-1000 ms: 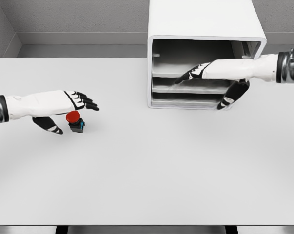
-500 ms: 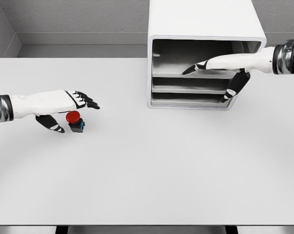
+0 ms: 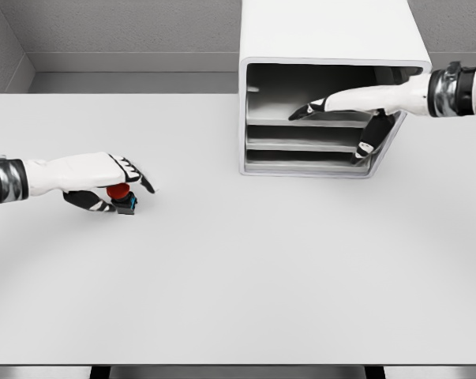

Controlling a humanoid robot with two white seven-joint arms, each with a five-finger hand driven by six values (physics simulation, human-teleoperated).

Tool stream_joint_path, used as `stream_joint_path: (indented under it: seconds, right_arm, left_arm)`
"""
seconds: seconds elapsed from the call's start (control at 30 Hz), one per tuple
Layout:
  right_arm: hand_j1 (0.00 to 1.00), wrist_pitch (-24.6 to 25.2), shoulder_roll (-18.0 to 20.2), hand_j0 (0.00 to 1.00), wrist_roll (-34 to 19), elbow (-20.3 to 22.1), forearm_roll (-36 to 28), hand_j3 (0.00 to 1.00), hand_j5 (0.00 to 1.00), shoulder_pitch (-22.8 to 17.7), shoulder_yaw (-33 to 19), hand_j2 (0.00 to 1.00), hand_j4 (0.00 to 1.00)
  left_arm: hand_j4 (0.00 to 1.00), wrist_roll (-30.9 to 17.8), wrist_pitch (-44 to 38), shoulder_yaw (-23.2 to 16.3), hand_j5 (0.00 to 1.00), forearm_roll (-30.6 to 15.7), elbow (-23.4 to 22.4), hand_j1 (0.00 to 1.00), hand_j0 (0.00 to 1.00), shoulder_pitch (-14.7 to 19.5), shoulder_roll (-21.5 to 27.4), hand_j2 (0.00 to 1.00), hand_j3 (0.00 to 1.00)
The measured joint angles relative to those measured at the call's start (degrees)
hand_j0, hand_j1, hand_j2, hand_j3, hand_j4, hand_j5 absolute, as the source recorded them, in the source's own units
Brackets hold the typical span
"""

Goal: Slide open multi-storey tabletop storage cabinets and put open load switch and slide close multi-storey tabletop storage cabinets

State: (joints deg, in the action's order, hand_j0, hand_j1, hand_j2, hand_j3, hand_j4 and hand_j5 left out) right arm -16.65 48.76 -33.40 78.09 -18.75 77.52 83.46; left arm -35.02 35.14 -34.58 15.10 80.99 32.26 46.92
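Your left hand [image 3: 103, 178] sits low on the left side of the counter [image 3: 238, 276], fingers and thumb curling around the red-capped load switch [image 3: 121, 197] (whether the grip is firm you cannot tell). Your right hand [image 3: 344, 110] reaches into the white storage cabinet [image 3: 332, 47] at the counter's back, fingers extended flat over a shelf, holding nothing, thumb hanging down by the right wall.

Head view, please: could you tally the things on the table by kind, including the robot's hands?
Storage cabinet: 1
Red load switch: 1
Hands: 2, left hand and right hand
Total: 4
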Motion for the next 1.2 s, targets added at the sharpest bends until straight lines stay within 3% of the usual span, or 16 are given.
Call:
stream_joint_path:
  seconds: [0.07,0.13,0.23,0.4,0.77,1.07,1.2]
  right_arm:
    - [1.00,0.3,-0.1,1.00,0.0,0.4,0.8,1.00,1.00,0.0,-0.2,1.00,1.00]
    - [1.00,0.6,-0.2,1.00,-0.2,0.5,1.3,1.00,1.00,0.0,-0.4,1.00,1.00]
    - [1.00,0.5,-0.3,1.00,-0.6,0.8,2.3,1.00,1.00,0.0,-0.4,1.00,1.00]
    - [1.00,-1.2,-0.3,1.00,-1.5,2.9,5.0,1.00,1.00,0.3,0.4,1.00,1.00]
    - [1.00,-3.8,0.1,1.00,-1.7,5.8,2.8,1.00,1.00,1.1,0.1,1.00,1.00]
    - [1.00,-9.9,4.8,1.00,-1.6,12.9,2.5,1.00,1.00,0.3,0.2,1.00,1.00]
    - [1.00,-15.5,7.0,1.00,-1.6,14.4,2.5,1.00,1.00,0.2,0.3,1.00,1.00]
  left_arm:
    - [0.52,0.0,0.0,0.1,0.52,0.0,-0.1,0.52,0.52,0.0,0.1,0.52,0.52]
    - [0.39,0.0,0.0,0.1,0.39,0.0,-0.2,0.39,0.39,-0.1,0.3,0.39,0.39]
    - [0.35,0.0,0.0,0.0,0.35,0.0,-0.2,0.35,0.35,-0.1,0.4,0.35,0.35]
    - [0.35,0.0,0.0,-0.2,0.35,-0.4,0.6,0.35,0.35,-0.2,0.4,0.35,0.35]
    - [0.35,0.0,0.0,1.5,0.35,-9.0,12.5,0.35,0.35,2.5,6.8,0.35,0.35]
    - [0.35,0.0,0.0,1.8,0.35,-13.7,15.8,0.35,0.35,6.6,8.0,0.35,0.35]
    - [0.35,0.0,0.0,1.8,0.35,-14.9,16.9,0.35,0.35,7.9,7.7,0.35,0.35]
